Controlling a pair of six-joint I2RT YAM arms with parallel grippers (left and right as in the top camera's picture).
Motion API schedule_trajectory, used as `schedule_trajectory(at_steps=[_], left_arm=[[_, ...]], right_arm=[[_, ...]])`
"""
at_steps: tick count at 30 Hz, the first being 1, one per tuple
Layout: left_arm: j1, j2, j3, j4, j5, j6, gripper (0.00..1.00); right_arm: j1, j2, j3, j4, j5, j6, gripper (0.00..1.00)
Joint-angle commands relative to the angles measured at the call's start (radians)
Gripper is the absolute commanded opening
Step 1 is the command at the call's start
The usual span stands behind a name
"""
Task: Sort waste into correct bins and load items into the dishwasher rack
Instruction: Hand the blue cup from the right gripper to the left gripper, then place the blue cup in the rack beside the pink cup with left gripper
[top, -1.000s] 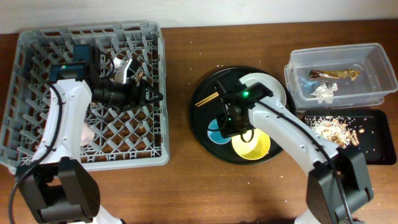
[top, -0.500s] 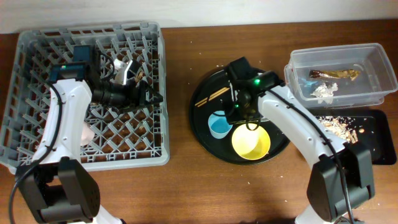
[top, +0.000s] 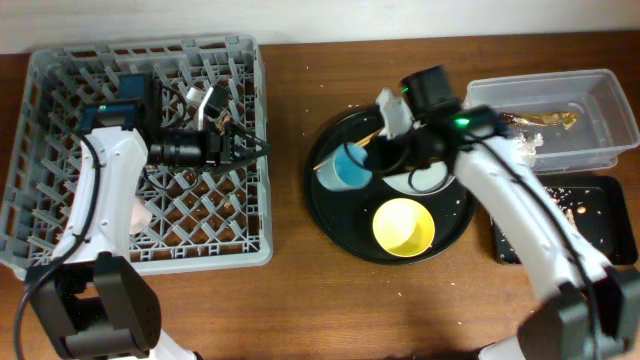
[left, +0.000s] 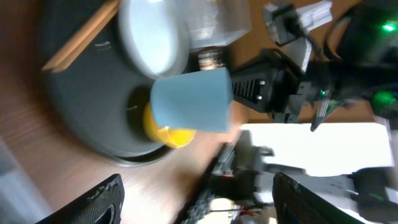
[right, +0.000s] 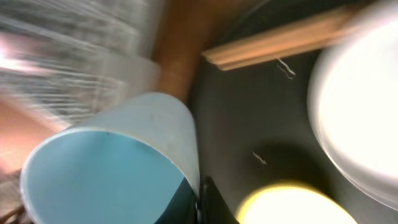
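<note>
Dishwasher rack (top: 200, 220) fills the table's left side. The left gripper (top: 245, 148) hovers high over its pegs, fingers spread wide with nothing between them. A pale pink shape (top: 143, 215) beside that arm may be the pink cup, but the arm hides too much to be sure.

Further right, the light-blue cup (top: 345, 165) hangs tilted above the left edge of the round black tray (top: 330, 215). The right gripper (top: 372, 160) pinches its wall at the rim. On that tray lie the chopsticks (left: 81, 36), the yellow bowl (top: 403, 226) and the grey-white plate (top: 430, 180). At the far right, the clear tub (top: 610, 100) holds the golden wrapper (top: 540, 120), and the shallow black tray (top: 600, 230) holds crumbs (top: 570, 212).

The cup looks bound for the rack. A rim pinch lets it swing, so the grip should stay firm. The cup should travel high enough to clear the rack wall and pass to the left gripper. It should then turn mouth-down and settle between the pegs before the fingers part.
</note>
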Motion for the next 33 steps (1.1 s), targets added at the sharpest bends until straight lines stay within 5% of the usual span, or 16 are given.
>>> schedule_trajectory(at_steps=[1, 3, 12, 16, 23, 27, 33], left_arm=[[-0.031, 0.009, 0.016, -0.004, 0.332, 0.098, 0.76], [-0.082, 0.009, 0.016, -0.001, 0.407, 0.105, 0.83], [-0.188, -0.064, 0.019, -0.001, 0.407, 0.113, 0.74], [-0.143, -0.187, 0.019, -0.001, 0.4, 0.113, 0.99], [-0.047, -0.259, 0.018, -0.001, 0.354, 0.113, 0.99], [-0.047, -0.259, 0.018, -0.002, 0.364, 0.113, 0.97], [-0.047, -0.259, 0.018, 0.001, 0.406, 0.113, 0.81]], right_arm=[[-0.049, -0.081, 0.033, 0.103, -0.464, -0.109, 0.04], [-0.044, -0.079, 0.033, 0.222, -0.701, -0.109, 0.04], [0.012, -0.061, 0.032, 0.289, -0.652, -0.103, 0.04], [0.011, -0.061, 0.033, 0.437, -0.808, 0.005, 0.04], [0.013, -0.061, 0.033, 0.64, -0.783, 0.302, 0.04], [0.018, -0.061, 0.033, 0.651, -0.738, 0.323, 0.04], [0.04, -0.061, 0.033, 0.711, -0.738, 0.345, 0.04]])
